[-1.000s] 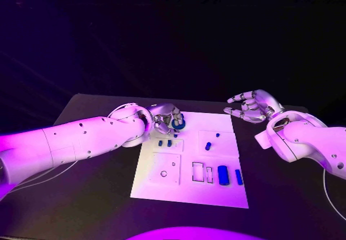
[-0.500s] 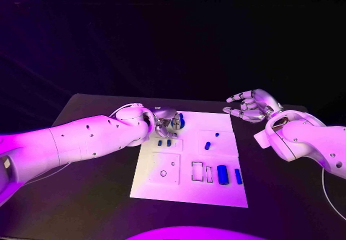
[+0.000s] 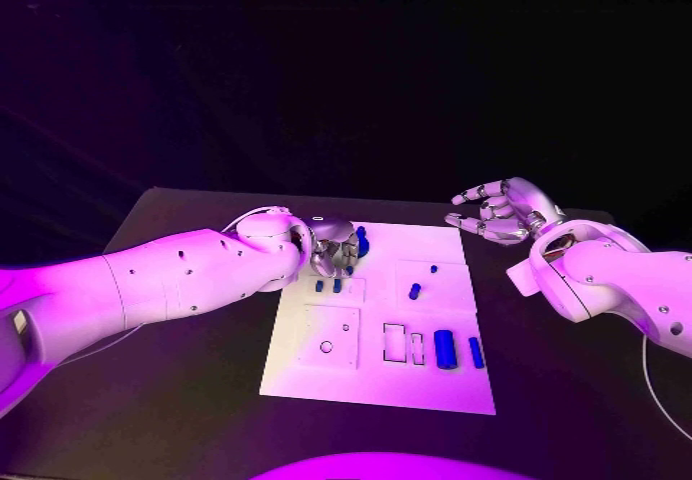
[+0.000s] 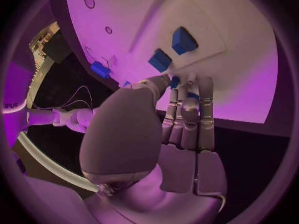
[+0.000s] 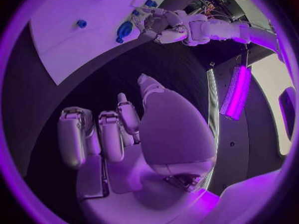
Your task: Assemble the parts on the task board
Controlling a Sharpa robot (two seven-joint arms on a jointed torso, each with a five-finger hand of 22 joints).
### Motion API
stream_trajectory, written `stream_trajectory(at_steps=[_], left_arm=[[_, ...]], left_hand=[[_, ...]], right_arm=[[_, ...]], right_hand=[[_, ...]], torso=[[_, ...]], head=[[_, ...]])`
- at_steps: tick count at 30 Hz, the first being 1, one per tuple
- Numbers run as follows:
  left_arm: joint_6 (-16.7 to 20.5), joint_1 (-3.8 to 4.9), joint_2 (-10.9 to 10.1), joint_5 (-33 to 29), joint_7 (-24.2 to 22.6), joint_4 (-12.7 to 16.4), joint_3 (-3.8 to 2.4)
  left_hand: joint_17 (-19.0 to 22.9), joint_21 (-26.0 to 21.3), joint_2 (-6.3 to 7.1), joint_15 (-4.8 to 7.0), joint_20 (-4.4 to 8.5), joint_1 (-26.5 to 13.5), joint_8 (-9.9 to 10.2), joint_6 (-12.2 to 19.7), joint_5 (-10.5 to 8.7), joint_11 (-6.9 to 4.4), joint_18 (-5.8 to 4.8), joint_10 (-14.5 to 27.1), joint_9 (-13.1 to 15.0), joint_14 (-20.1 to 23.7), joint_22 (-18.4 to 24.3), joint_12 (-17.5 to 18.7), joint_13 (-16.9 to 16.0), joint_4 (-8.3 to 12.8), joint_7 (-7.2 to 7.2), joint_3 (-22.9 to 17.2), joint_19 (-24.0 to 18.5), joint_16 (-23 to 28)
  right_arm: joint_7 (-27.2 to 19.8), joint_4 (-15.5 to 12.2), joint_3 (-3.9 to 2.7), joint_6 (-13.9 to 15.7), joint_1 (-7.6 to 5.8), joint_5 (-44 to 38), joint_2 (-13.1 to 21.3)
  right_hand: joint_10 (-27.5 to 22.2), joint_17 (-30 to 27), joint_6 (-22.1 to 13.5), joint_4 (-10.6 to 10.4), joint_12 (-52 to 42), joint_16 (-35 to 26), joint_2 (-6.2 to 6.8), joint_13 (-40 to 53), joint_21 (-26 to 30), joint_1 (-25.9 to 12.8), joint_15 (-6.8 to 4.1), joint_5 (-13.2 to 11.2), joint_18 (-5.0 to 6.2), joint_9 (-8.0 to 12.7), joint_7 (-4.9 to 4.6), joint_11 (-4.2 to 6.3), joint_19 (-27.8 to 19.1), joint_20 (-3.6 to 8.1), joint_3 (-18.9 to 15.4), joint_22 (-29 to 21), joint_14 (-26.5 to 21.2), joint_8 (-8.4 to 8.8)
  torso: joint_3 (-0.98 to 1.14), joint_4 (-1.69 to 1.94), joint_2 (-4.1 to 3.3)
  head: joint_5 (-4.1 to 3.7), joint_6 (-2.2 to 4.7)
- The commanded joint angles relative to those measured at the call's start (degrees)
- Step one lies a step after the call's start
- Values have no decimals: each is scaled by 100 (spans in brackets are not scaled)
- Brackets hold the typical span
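We are holding our left hand [image 3: 333,250] over the far-left corner of the task board [image 3: 378,385], fingers part open around a small blue part [image 4: 175,81] | our right hand [image 3: 500,213] is hovering off the board's far-right corner, fingers loosely curled, gripping nothing | 2 blue parts [image 3: 329,286] are standing just nearer than the left hand

White task board [image 3: 378,385] lies flat mid-table, small blue parts [image 3: 446,349] scattered across it.
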State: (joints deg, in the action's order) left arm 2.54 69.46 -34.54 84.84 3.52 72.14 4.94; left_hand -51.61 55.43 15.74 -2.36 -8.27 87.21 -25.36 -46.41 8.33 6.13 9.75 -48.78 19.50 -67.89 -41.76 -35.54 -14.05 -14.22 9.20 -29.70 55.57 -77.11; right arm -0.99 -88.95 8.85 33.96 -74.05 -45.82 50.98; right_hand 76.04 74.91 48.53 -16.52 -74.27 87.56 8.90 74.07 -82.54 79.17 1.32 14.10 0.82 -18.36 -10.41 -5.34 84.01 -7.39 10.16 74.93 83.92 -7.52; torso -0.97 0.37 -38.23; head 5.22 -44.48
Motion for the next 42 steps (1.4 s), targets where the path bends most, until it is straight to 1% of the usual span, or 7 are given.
stream_trajectory(at_steps=[1,10,15,23,31,36,42], left_arm=[[-96,0,45,64,-14,-31,-3],[-64,-12,131,23,-34,-140,-3],[-68,-18,149,8,-31,-192,-3],[-136,-25,203,-22,-68,-268,-3],[-42,-58,237,-98,-242,-364,-1],[-58,-64,244,-148,-296,-392,-1],[-63,-67,254,-181,-323,-395,-1]], left_hand=[[-32,45,-6,-2,21,56,39,-81,-8,4,81,-82,-26,-62,-33,54,37,36,-9,-92,-12,-49],[-84,201,-77,26,49,14,91,-209,-58,-27,66,-240,-78,-173,-194,151,137,143,-20,-270,39,-149],[-59,209,-95,27,55,-3,106,-234,-61,-27,69,-260,-89,-174,-192,185,164,174,-17,-304,19,-157],[1,219,-111,25,51,-42,108,-310,-65,-29,70,-296,-95,-144,-203,238,205,230,-35,-342,-27,-159],[-106,376,-194,103,98,-117,33,-658,-71,-128,53,-637,-43,-262,-387,304,270,428,-118,-409,-1,-277],[-119,405,-170,108,109,-184,75,-668,-70,-127,45,-665,-45,-287,-424,395,310,446,-121,-413,5,-298],[-114,440,-168,99,110,-232,149,-668,-67,-114,36,-706,-52,-302,-472,544,372,487,-109,-451,14,-320]], right_arm=[[-71,-8,-1,-10,3,-25,-6],[-66,-23,-1,-19,3,-25,-3],[-61,-28,-1,-23,2,-26,3],[-59,-33,-1,-29,2,-27,2],[-39,-29,-1,-49,2,-30,-2],[-24,-29,-1,-60,2,-34,-3],[-18,-32,-1,-60,2,-36,-1]], right_hand=[[-37,895,35,13,39,-18,23,-4,35,-29,-37,35,116,7,13,2,185,51,34,1012,455,-20],[-37,895,35,13,39,-18,23,-4,35,-29,-37,35,116,7,13,2,185,51,34,1012,455,-20],[-37,895,35,13,39,-18,23,-4,35,-29,-37,35,116,7,13,2,185,51,34,1012,455,-20],[-26,900,38,11,28,-18,22,5,32,-29,-39,37,115,9,15,4,187,52,44,1015,456,-24],[-26,900,38,11,28,-18,22,5,32,-29,-39,37,115,9,15,4,187,52,44,1015,456,-24],[-26,900,38,11,28,-18,22,5,32,-29,-39,37,115,9,15,4,187,52,44,1015,456,-24],[-26,900,38,11,28,-18,22,5,32,-29,-39,37,115,9,15,4,187,52,44,1015,456,-24]], torso=[[-2,-1,-3],[-1,-4,-4],[1,3,-2],[0,-2,3],[3,0,10],[5,2,7],[0,3,3]], head=[[-2,2],[-10,-18],[-18,-21],[-15,-25],[-18,-21],[-22,-8],[-20,-1]])
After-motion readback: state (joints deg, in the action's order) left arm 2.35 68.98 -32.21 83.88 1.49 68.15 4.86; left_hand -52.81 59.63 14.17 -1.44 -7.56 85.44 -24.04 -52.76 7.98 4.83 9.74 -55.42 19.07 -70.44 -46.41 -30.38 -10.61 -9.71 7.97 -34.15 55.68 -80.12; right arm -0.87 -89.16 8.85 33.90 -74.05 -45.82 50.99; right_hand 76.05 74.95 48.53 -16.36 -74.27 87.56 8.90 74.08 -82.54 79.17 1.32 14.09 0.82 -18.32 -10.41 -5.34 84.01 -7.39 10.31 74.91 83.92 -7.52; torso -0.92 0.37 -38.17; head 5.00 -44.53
